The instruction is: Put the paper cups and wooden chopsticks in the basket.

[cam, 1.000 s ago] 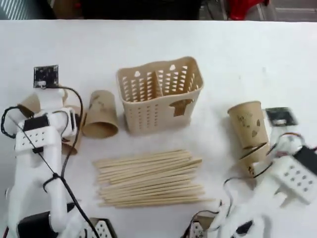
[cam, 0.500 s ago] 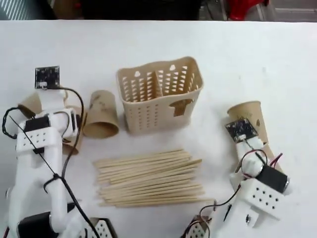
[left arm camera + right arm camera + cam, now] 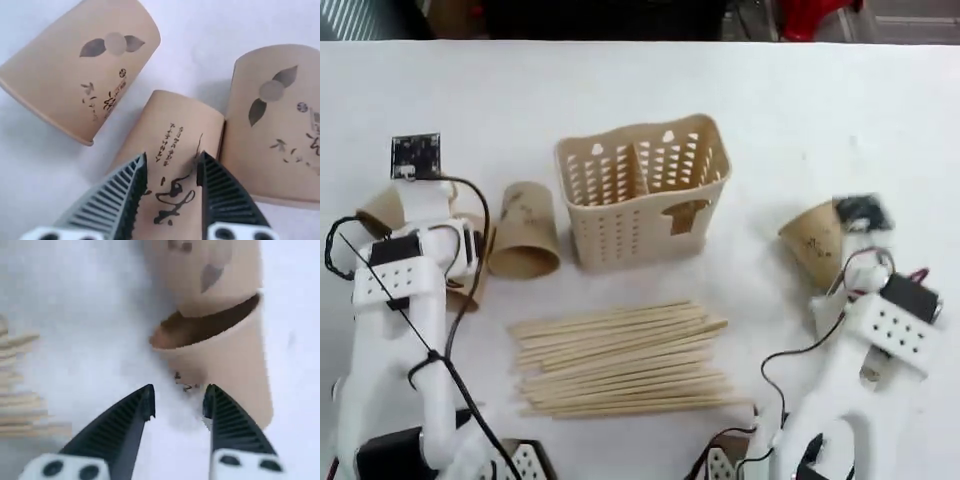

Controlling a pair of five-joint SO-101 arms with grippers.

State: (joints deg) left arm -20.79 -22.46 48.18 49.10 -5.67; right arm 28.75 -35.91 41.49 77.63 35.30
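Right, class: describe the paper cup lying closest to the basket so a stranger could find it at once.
Start at the cream slotted plastic basket. On its left-arm side a brown paper cup lies on its side, rim towards the pile of wooden chopsticks. Unlike the other cups, it lies fully in the open.

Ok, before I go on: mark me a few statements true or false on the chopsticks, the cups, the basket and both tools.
The chopsticks are in the basket. False: they lie piled on the table in front of it.
The left tool is open above a cup lying on its side. True.
The right tool is shut on a cup. False: it is open, with two nested cups just ahead.
The basket stands upright. True.
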